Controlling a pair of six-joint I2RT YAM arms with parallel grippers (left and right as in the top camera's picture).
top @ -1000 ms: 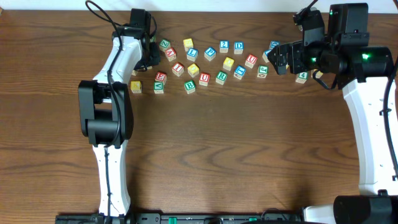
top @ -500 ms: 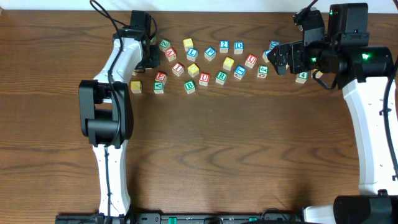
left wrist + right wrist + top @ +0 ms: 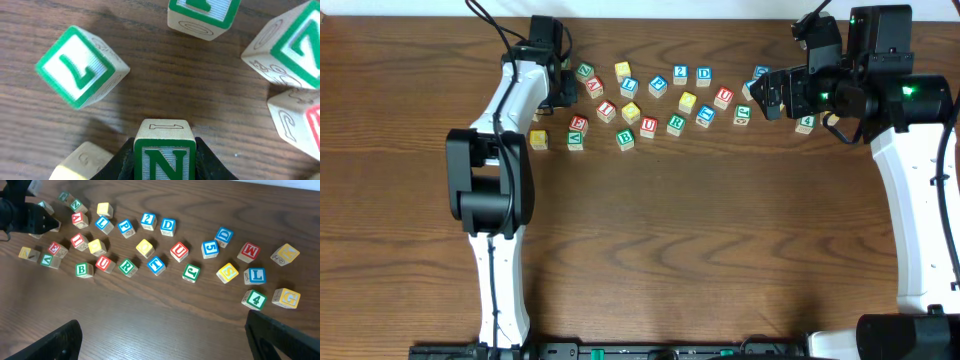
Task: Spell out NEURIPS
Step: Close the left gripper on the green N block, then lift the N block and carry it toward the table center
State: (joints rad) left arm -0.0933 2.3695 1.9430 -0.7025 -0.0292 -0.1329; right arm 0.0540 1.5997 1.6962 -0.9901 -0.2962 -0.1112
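Note:
In the left wrist view the green N cube (image 3: pixel 164 159) sits between two black fingers (image 3: pixel 122 161) that press its sides, so my left gripper (image 3: pixel 164 150) is shut on it. From overhead that gripper (image 3: pixel 560 92) is at the left end of the cube cluster. Loose on the table lie the red E (image 3: pixel 54 247), red I (image 3: pixel 77 241), red U (image 3: pixel 103 262), green R (image 3: pixel 127 266), blue P (image 3: pixel 126 226) and yellow S (image 3: pixel 227 272). My right gripper (image 3: pixel 165 345) hangs wide open over cubes, near the cluster's right end (image 3: pixel 765 95), holding nothing.
Other cubes are scattered along the back of the table (image 3: pixel 720 230): green B (image 3: pixel 83 270), blue T (image 3: pixel 156 265), blue 2 (image 3: pixel 148 221), blue D (image 3: pixel 168 226), green 4 (image 3: pixel 256 299), blue L (image 3: pixel 256 275). A green 7 cube (image 3: pixel 80 65) and a yellow-faced cube (image 3: pixel 80 162) crowd the left gripper.
The left jaws have narrowed onto the N cube. Neither arm nor any loose cube has visibly shifted.

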